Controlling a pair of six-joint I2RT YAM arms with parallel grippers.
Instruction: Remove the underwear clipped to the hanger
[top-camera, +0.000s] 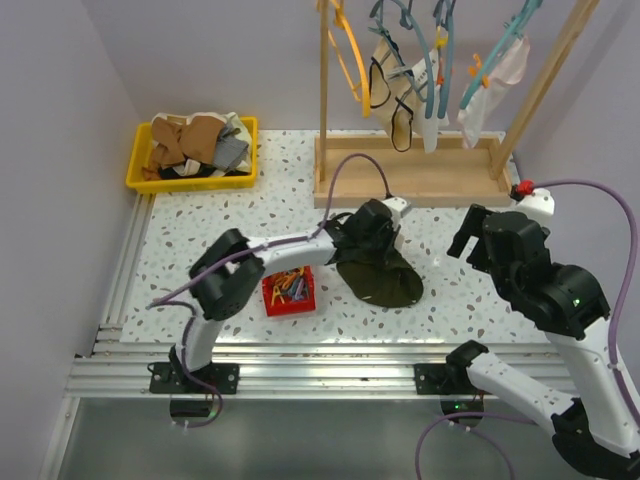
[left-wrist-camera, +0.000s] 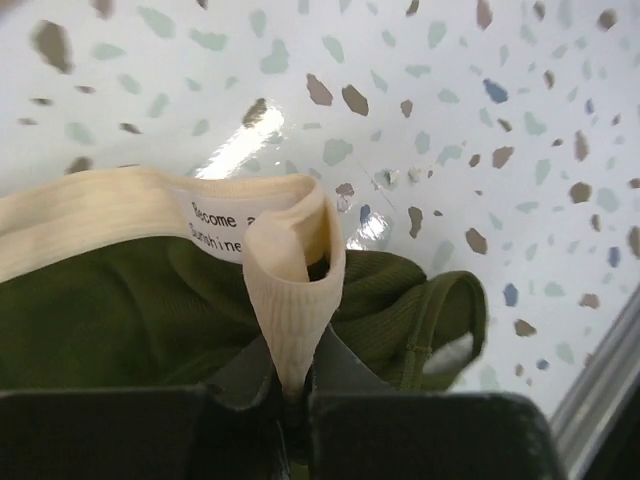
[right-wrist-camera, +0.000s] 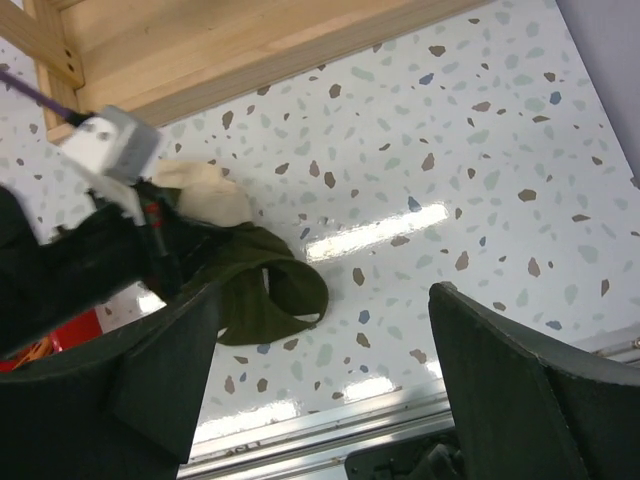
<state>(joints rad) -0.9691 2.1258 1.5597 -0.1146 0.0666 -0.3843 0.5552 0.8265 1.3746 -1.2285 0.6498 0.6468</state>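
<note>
Top external view: the olive underwear (top-camera: 382, 282) lies in a heap on the speckled table (top-camera: 210, 235), in front of the wooden rack (top-camera: 410, 182) and no longer on any hanger. The left gripper (top-camera: 372, 250) is low over its back edge. The left wrist view shows the jaws of this gripper (left-wrist-camera: 292, 395) closed narrow on a fold of the cream waistband (left-wrist-camera: 100, 210), which rises in a loop from the green cloth (left-wrist-camera: 120, 320). The right gripper (top-camera: 468, 234) hangs apart to the right of the garment, and in the right wrist view its jaws (right-wrist-camera: 320, 370) stand wide with nothing between them, the underwear (right-wrist-camera: 270, 285) being further away on the table. Free table surface lies to the right and in front of the garment, up to the metal rails (top-camera: 300, 360) at the near edge. Just left of the garment is a small red box (top-camera: 290, 305), partly under the left arm. A yellow bin (top-camera: 190, 183) with clothes is in the far left corner, well apart. On the rack hang several hangers (top-camera: 432, 60) with other garments; their tops are cut off by the frame. The label text on the waistband is only partly readable.
</note>
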